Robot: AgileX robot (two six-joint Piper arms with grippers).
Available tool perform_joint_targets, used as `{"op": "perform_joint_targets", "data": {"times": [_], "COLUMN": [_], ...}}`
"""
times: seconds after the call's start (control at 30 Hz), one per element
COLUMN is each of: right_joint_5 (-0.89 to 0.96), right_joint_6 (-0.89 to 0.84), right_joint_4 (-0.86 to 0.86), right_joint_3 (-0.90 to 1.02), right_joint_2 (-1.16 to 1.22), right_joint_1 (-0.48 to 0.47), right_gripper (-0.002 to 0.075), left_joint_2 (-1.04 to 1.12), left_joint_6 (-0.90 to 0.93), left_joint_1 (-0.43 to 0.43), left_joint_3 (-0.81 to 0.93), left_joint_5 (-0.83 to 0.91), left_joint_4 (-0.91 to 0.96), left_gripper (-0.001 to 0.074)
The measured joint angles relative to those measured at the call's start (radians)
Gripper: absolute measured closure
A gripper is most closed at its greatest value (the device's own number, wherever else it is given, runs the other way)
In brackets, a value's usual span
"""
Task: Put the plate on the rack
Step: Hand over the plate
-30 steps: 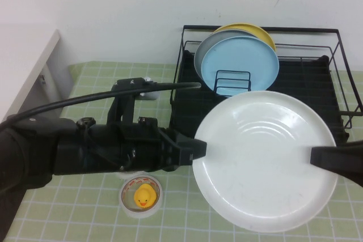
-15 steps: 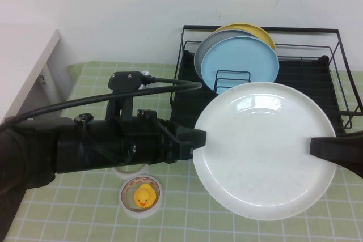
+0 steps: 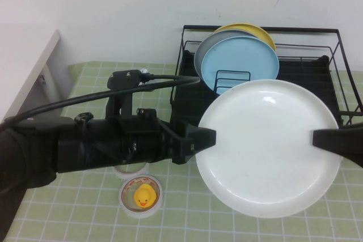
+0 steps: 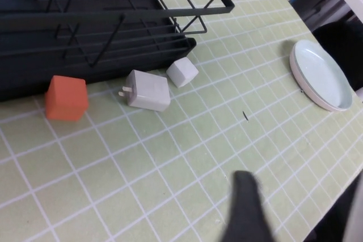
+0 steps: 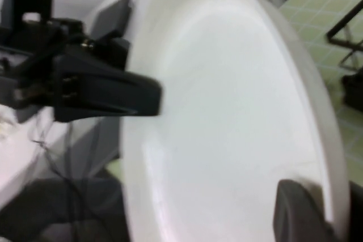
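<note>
Now | plate (image 3: 266, 148) tilted up, nearer rack (image 3: 317, 77) | left hand (image 3: 205, 138) opening, right hand (image 3: 324, 140) seemingly clamps rim

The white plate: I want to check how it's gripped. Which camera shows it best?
The high view: the whole plate shows, left tool opening at one rim, right tool partly shut on the opposite one. Right wrist view shows it blurred, close up; left wrist view misses it.
</note>
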Motion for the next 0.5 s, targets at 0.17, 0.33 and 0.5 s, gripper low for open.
{"op": "perform_joint_targets", "data": {"times": [0.17,0.33,0.5], "right_joint_5": [-0.068,-0.116,-0.159], "right_joint_6": [-0.002,-0.004,-0.032], "right_joint_4": [-0.058,-0.1,-0.108], "right_joint_3": [-0.084,-0.187,-0.283], "right_joint_2": [0.006,0.032,0.082], "right_joint_1": [0.002,0.004,0.004], "right_gripper": [0.0643,0.0643,0.0644], "left_joint_2": [-0.007,-0.052,-0.116], "left_joint_6": [-0.027,-0.117,-0.19], "left_joint_1": [0.01,0.099,0.236], "left_joint_3": [0.0,0.0,0.0], "left_joint_5": [-0.016,-0.014,0.017], "left_joint_4": [0.006,0.08,0.155], "left_gripper": [0.0244,0.0293,0.039]}}
